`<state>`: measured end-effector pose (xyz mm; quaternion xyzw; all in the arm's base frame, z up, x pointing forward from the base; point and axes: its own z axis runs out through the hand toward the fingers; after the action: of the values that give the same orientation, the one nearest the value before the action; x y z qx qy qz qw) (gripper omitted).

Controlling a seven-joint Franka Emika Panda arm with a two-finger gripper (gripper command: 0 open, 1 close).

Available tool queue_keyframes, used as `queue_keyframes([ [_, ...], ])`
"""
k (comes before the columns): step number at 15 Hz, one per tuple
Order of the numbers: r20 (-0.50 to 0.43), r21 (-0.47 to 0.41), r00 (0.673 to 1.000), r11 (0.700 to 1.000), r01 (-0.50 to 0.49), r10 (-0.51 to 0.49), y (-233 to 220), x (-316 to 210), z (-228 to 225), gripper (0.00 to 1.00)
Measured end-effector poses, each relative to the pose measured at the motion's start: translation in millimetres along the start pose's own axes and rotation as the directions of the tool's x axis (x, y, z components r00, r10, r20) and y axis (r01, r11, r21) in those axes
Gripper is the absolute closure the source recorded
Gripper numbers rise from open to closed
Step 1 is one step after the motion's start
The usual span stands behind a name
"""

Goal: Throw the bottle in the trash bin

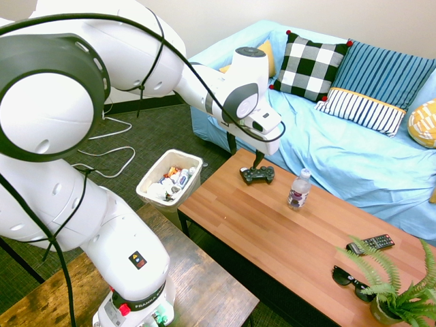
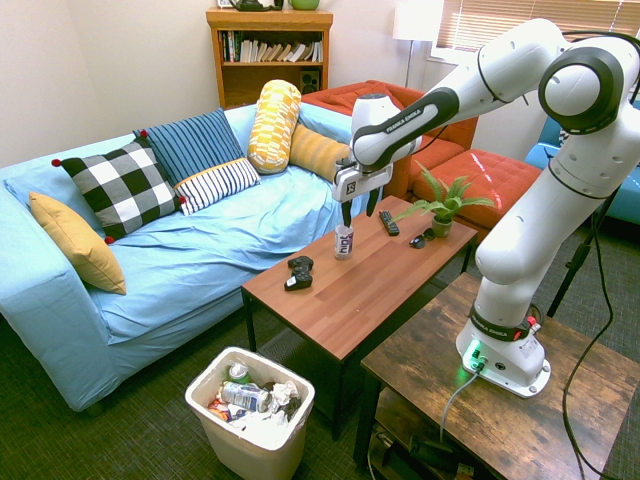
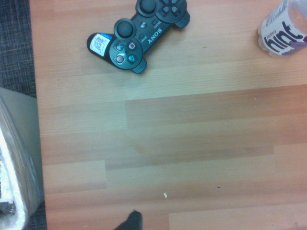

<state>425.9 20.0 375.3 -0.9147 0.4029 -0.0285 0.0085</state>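
A: Where's the bottle [image 1: 298, 189]?
B: Centre of frame, upright on the smooth wood-plank table [image 1: 272, 231]. Clear ribbed plastic, white cap, purple label band. Black game controller [image 1: 257, 174] just left of it, apart.
A: Gripper [image 2: 358, 214]?
B: Above the table, fingers spread, empty, beside the bottle.
A: Trash bin [image 1: 169, 179]?
B: Lower left of the table. White rounded rectangular plastic, crinkly liner, rubbish inside.

White arm stretched forward, wrist bent down, tool [image 2: 358, 209] open, empty
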Motion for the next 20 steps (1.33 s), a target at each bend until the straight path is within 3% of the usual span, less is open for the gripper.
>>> queue_keyframes([
  [4, -0.023, 0.009, 1.0, 1.0, -0.013, 0.013, -0.1, 9.9, -5.7, 0.0],
  [10, -0.064, 0.032, 0.983, 0.985, -0.17, 0.171, -12.3, 81.5, 9.4, 0.0],
  [16, -0.109, -0.01, 0.93, 0.935, -0.354, 0.35, -31.4, 161.0, 55.6, 0.0],
  [20, -0.119, -0.043, 0.908, 0.912, -0.408, 0.401, -39.1, 184.6, 87.4, 0.0],
])
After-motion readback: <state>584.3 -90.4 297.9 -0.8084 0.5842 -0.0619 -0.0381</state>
